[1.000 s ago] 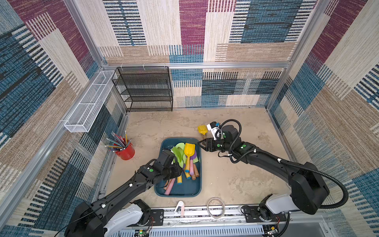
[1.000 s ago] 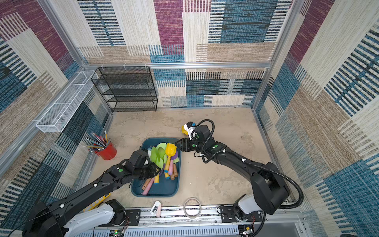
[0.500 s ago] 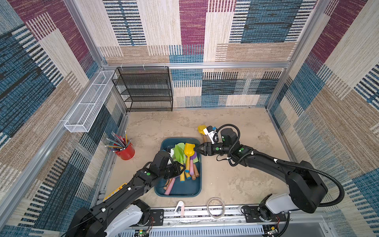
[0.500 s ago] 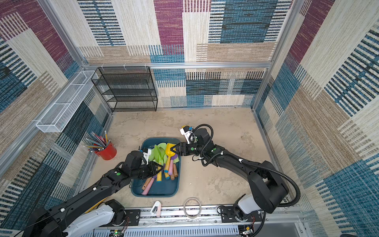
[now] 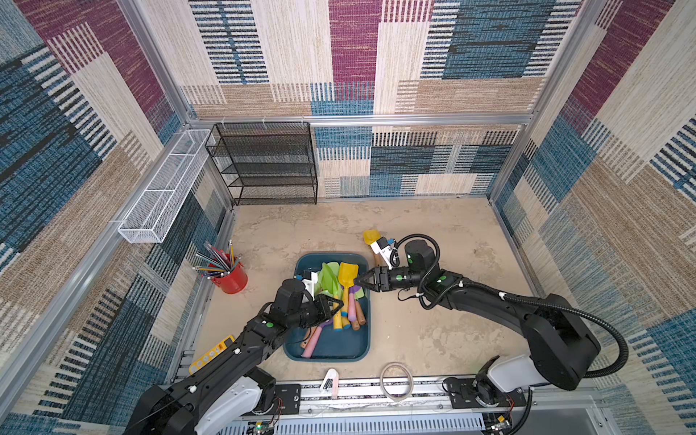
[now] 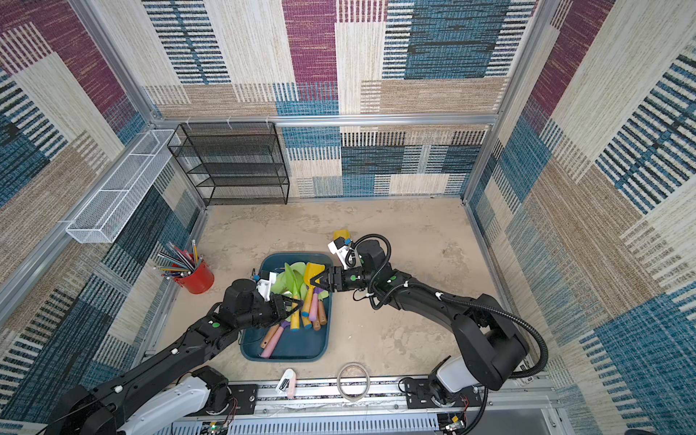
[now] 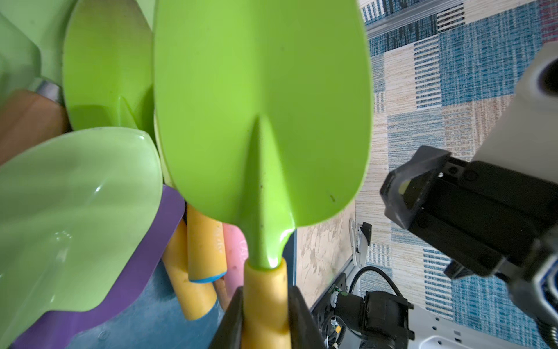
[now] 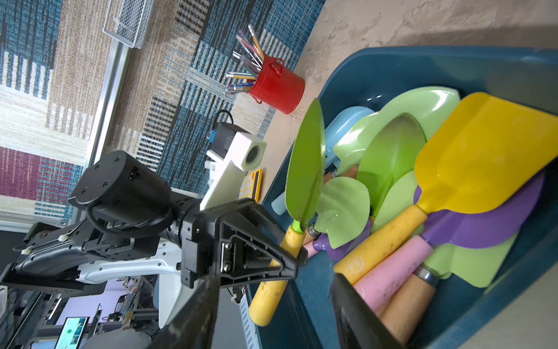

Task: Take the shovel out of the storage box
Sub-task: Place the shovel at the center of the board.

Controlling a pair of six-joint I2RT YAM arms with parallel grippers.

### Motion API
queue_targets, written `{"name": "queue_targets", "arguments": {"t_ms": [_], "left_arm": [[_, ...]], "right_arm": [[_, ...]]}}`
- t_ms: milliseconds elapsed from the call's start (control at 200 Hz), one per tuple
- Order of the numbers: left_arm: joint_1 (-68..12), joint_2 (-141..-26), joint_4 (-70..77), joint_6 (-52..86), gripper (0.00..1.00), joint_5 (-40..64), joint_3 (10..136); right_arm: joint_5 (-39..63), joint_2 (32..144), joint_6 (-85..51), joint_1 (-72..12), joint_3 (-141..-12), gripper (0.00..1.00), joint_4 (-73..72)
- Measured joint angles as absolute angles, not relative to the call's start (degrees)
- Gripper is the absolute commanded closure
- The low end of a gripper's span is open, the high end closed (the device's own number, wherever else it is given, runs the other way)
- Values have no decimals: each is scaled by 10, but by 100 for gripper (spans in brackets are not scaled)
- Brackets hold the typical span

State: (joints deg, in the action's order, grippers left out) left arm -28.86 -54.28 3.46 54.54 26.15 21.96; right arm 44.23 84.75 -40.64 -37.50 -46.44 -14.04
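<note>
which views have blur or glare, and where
left wrist: the green shovel fills much of the frame, with a glare spot on the pale green scoop; right wrist: the right gripper is open, its fingers dark and blurred, the storage box sharp; both top views: sharp and evenly lit throughout.

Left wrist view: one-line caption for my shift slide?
Left gripper shut on the yellow handle of a green shovel, blade above the other shovels in the storage box.

Left hand (image 6: 295,307) clamped on green shovel (image 6: 293,280) handle, over storage box (image 6: 305,344).
</note>
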Motion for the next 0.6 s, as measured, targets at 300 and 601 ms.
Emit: {"name": "queue_targets", "arguments": {"t_ms": [300,601], "left_arm": [[-270,-543,131,582,81,290,183],[-257,-538,225,627,81,328,148]], "right_arm": [[472,856,-453,-390,-434,38,-194],[505,890,-502,-398,-416,38,-279]]}}
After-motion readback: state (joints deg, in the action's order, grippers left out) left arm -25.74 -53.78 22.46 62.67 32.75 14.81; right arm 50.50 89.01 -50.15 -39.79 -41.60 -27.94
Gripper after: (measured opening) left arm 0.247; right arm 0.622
